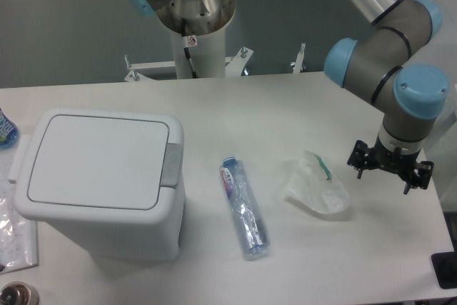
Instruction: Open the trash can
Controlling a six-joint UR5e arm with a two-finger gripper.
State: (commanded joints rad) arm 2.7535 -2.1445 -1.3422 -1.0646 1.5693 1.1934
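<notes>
On the table (285, 112), the trash can (100, 183) sits upright; tool (390, 170) (grip state unclear) hovers apart.

White, grey and pale blue.
Far from the black gripper (390, 171), the bin (100, 183) is white with a grey tab (171, 165). Nearer it lie a clear bottle (243, 207) with a red-and-blue label and a clear bag (315, 186) with green marking. The arm (393, 62) is grey with blue caps.

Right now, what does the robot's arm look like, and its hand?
The arm is made of silver-grey tubes with round light-blue caps on the joints. At its end sits a small black gripper with short prongs as jaws.
</notes>
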